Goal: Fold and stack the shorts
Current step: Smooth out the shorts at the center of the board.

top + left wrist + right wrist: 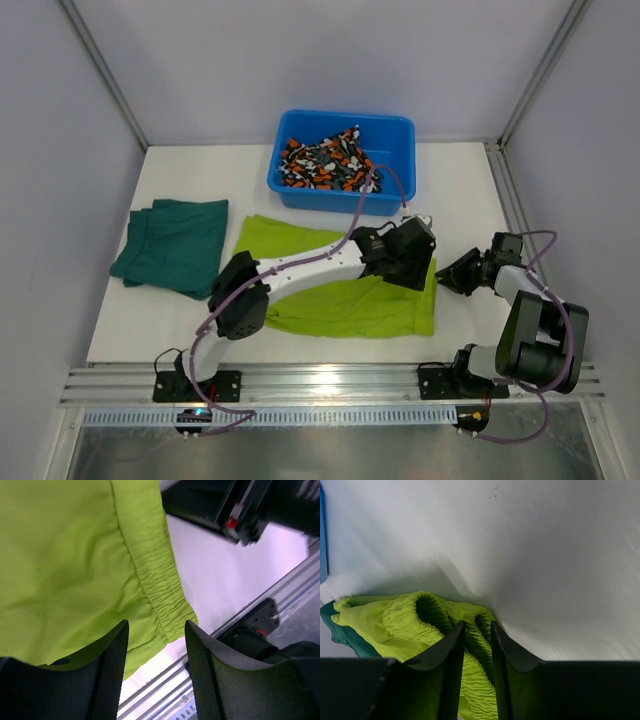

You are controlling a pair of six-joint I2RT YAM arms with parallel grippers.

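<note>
The lime yellow-green shorts (340, 290) lie spread flat mid-table. My left gripper (412, 258) hovers open and empty above their right waistband corner (165, 600); in the left wrist view (156, 630) the jaws stand wide apart. My right gripper (447, 272) sits at the shorts' right edge; in the right wrist view (477, 627) it is part open at a bunched fold of the lime elastic waistband (425, 615). The dark teal-green shorts (172, 245) lie folded at the left. The camouflage shorts (325, 160) lie in the blue tub (395, 135).
The blue tub stands at the back centre, just beyond the left wrist. The metal rail (330, 382) with both arm bases runs along the near edge. The right arm (250, 505) is close beside the left gripper. Frame posts and walls enclose the table.
</note>
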